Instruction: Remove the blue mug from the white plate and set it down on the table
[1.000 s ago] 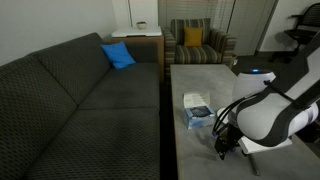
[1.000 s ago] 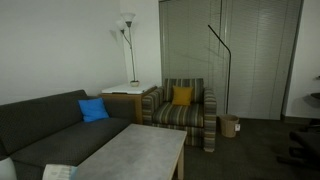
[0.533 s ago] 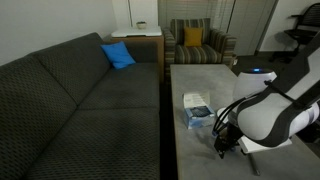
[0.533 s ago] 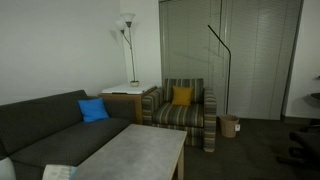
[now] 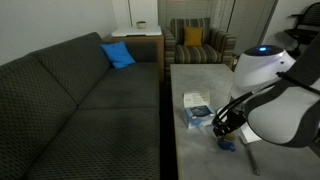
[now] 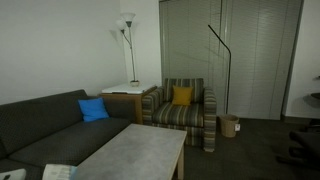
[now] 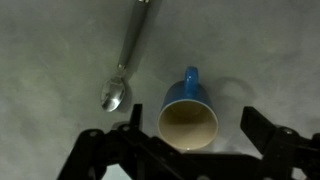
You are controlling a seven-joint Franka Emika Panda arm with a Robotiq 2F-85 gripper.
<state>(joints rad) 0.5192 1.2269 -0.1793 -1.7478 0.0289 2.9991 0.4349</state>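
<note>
The blue mug (image 7: 188, 100) stands on the grey table (image 7: 60, 50), with its handle pointing away from me. In the wrist view my gripper (image 7: 194, 116) is open, with one finger on each side of the mug and a gap at both sides. In an exterior view the gripper (image 5: 224, 128) hangs just above the mug (image 5: 228, 146) over the near part of the table. The white plate shows in an exterior view.
A metal spoon (image 7: 124, 72) lies on the table just beside the mug. A white-and-blue box (image 5: 197, 110) lies next to the gripper and also shows in an exterior view (image 6: 58, 172). A dark sofa (image 5: 80, 100) runs along the table, and a striped armchair (image 6: 185, 110) stands beyond it.
The arm has risen and its white body has swung up. The gripper sits higher than before, and the blue mug now shows below it on the table.
</note>
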